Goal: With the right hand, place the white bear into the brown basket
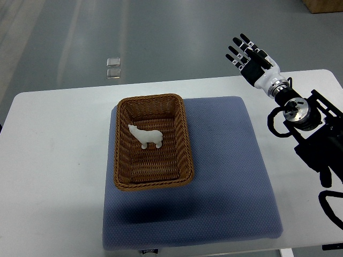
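A small white bear point(146, 136) lies on its side inside the brown wicker basket point(185, 136), near its middle. The basket rests on the left part of a blue mat point(230, 176). My right hand point(247, 56) is raised well off to the upper right, past the mat's far corner, with its fingers spread and nothing in them. Its arm comes in from the right edge. The left arm does not show.
The blue mat lies on a white table point(53, 160). Two small clear blocks point(113, 68) sit on the grey floor beyond the table's far edge. A tan box corner point(324, 5) shows at the top right.
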{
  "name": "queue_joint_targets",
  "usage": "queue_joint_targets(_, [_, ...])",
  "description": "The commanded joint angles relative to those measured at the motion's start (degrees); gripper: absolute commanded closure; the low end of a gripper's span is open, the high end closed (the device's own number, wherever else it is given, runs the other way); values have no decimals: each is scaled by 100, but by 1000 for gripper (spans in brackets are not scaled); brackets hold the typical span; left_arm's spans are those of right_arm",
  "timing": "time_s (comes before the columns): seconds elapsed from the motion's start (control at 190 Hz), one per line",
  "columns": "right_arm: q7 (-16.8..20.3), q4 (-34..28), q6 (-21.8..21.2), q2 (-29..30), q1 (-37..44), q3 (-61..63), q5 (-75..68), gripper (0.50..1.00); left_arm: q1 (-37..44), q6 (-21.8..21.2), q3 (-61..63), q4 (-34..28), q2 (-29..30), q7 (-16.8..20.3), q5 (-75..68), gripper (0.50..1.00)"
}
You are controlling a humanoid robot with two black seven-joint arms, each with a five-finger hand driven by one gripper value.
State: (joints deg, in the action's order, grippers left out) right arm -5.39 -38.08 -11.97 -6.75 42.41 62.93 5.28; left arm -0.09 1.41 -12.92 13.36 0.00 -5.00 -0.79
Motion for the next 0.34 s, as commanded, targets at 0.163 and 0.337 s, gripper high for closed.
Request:
queue_joint_targets(0.163, [-480,11,-596,201,-286,0,-185,566,0,0,0,0,0,-1,0,500])
queue_joint_targets(0.337, [-498,12,-728,306,-313,0,-185,566,0,0,0,0,0,8,0,500])
